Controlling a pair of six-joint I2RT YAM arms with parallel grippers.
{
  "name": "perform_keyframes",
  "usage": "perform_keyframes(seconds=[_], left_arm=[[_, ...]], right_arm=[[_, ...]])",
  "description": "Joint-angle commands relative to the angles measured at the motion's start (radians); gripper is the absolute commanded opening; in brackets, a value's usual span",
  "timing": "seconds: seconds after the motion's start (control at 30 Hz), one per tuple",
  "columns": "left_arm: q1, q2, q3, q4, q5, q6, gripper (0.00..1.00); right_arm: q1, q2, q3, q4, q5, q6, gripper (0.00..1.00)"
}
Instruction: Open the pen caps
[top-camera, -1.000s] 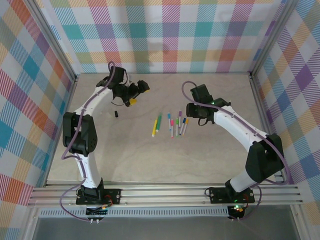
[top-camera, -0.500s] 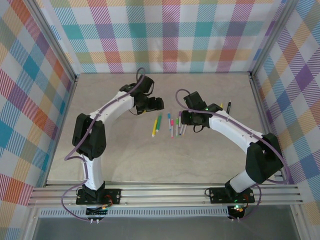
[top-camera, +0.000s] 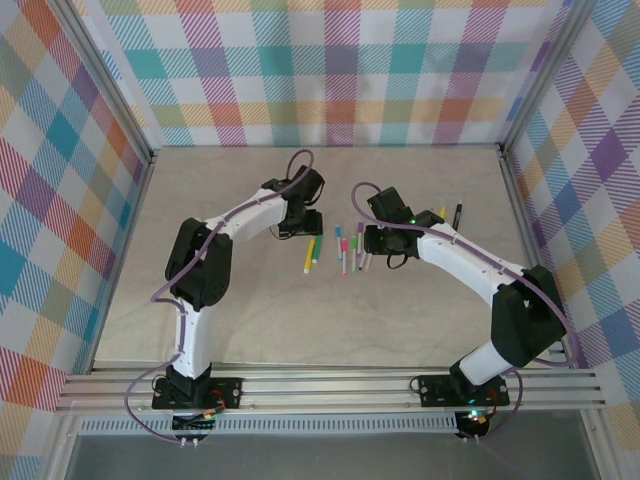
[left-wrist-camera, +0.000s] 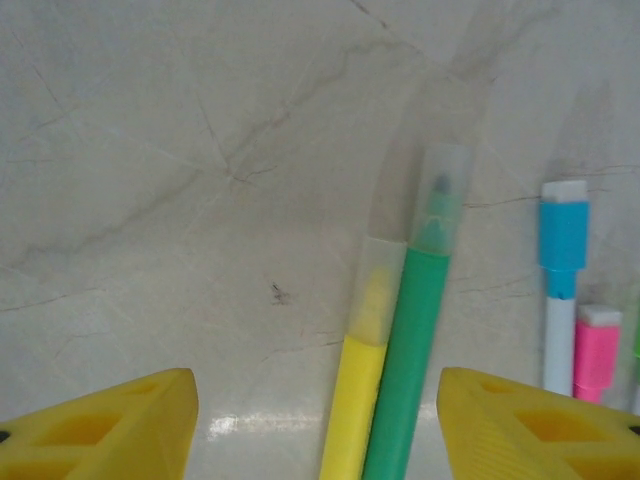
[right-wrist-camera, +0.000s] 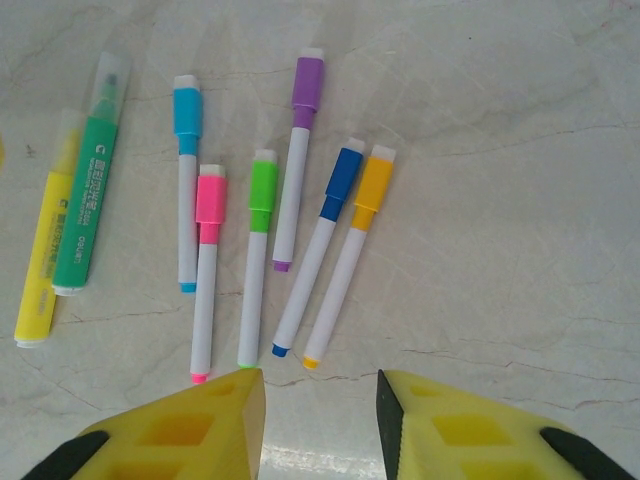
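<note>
Two thick pens lie side by side, a yellow pen (left-wrist-camera: 352, 410) and a green pen (left-wrist-camera: 408, 370), each with a clear cap. My left gripper (left-wrist-camera: 318, 412) hangs open over them, one yellow finger on each side, touching neither. To their right several slim white pens lie in a row with caps in light blue (right-wrist-camera: 187, 110), pink (right-wrist-camera: 211, 197), green (right-wrist-camera: 263, 185), purple (right-wrist-camera: 307, 85), dark blue (right-wrist-camera: 345, 175) and orange (right-wrist-camera: 374, 180). My right gripper (right-wrist-camera: 320, 410) is open just below their tail ends, with nothing between its fingers. From above, the left gripper (top-camera: 301, 224) and right gripper (top-camera: 377, 240) flank the pens (top-camera: 345, 250).
A black pen (top-camera: 457, 214) and a small yellow piece (top-camera: 441, 212) lie at the right, beyond my right arm. Plaid walls and metal rails (top-camera: 330, 388) border the stone-patterned table (top-camera: 300, 320).
My left arm swung from the back left to the yellow and green pens, and its jaws narrowed. My right gripper shifted left toward the slim pens and narrowed a little.
</note>
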Motion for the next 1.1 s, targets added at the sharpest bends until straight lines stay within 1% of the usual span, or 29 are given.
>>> perform_keyframes(seconds=[0.0, 0.37, 0.77, 1.0, 1.07], left_arm=[[-0.012, 0.032, 0.025, -0.023, -0.031, 0.006, 0.64], [-0.021, 0.077, 0.027, -0.007, -0.007, 0.005, 0.62], [-0.021, 0.15, 0.075, -0.029, -0.05, 0.013, 0.57], [-0.021, 0.222, 0.15, -0.062, -0.075, 0.008, 0.5], [-0.022, 0.245, 0.179, -0.078, -0.079, 0.007, 0.47]], right_arm=[[0.006, -0.008, -0.007, 0.011, -0.014, 0.017, 0.35], [0.006, 0.003, -0.006, 0.004, -0.014, 0.016, 0.34], [0.006, 0.006, -0.007, 0.005, -0.016, 0.022, 0.31], [0.006, 0.012, -0.007, 0.007, -0.024, 0.025, 0.29], [0.006, 0.014, -0.007, 0.007, -0.029, 0.026, 0.28]])
